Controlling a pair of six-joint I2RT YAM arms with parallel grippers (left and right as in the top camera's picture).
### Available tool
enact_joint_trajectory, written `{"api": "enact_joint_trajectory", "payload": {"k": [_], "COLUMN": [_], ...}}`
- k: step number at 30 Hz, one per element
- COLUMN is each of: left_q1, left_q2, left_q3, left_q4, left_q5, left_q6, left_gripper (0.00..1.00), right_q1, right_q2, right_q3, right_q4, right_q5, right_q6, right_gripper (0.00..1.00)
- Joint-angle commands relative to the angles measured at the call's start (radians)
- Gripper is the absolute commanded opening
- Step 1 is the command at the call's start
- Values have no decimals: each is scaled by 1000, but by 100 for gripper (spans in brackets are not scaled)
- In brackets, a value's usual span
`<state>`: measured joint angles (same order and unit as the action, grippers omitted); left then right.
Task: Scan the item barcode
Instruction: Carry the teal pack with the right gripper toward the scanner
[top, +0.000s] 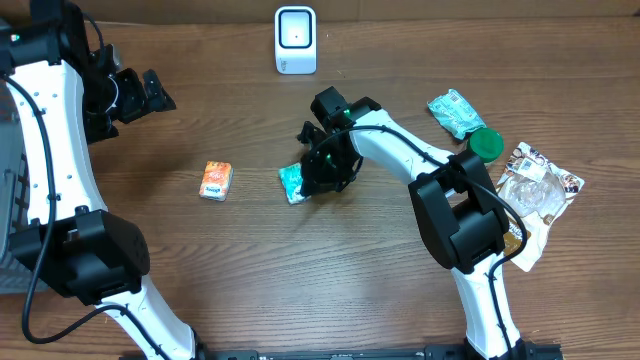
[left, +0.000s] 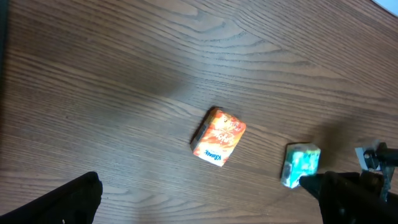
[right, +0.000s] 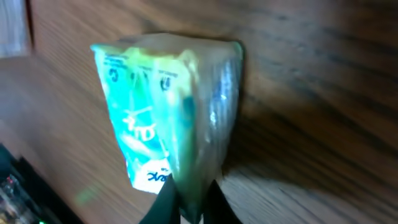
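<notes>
A small teal tissue packet lies on the wooden table at centre. My right gripper is down at its right side, and in the right wrist view its two dark fingertips pinch the packet's lower edge, jaws shut on it. The same packet shows at the lower right of the left wrist view. The white barcode scanner stands at the table's back centre. My left gripper hovers high at the far left, jaws wide open and holding nothing.
An orange tissue packet lies left of centre, also seen as the orange packet. At the right lie another teal packet, a green lid and a crinkled clear snack bag.
</notes>
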<state>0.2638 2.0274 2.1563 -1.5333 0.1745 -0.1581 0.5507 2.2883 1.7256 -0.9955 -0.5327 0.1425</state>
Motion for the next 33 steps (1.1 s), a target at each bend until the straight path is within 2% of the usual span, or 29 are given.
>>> {"api": "enact_joint_trajectory", "payload": {"k": [1, 8, 14, 20, 21, 27, 33], "left_q1": [3, 3, 3, 3, 3, 3, 3], "left_q2": [-13, -13, -13, -13, -13, -13, -13], "left_q3": [14, 14, 14, 14, 14, 14, 14], "left_q4": [1, 1, 1, 1, 1, 1, 1], "left_q5": [-3, -3, -3, -3, -3, -3, -3], "left_q6": [-6, -6, -6, -6, -6, -6, -6], "left_gripper": [100, 99, 100, 100, 99, 100, 100], "right_q1": [3, -24, -69, -136, -159, -243, -321], "right_q2": [-3, -110, -295, -384, -386, -384, -384], "right_q3": [-5, -2, -2, -2, -2, -2, -2], "right_q4": [14, 3, 13, 34, 44, 64, 78], "right_q5": [-12, -119, -393, -616, -713, -1010, -1037], "right_q6": [69, 57, -100, -99, -99, -98, 25], "right_gripper": [4, 4, 4, 4, 4, 4, 4]}}
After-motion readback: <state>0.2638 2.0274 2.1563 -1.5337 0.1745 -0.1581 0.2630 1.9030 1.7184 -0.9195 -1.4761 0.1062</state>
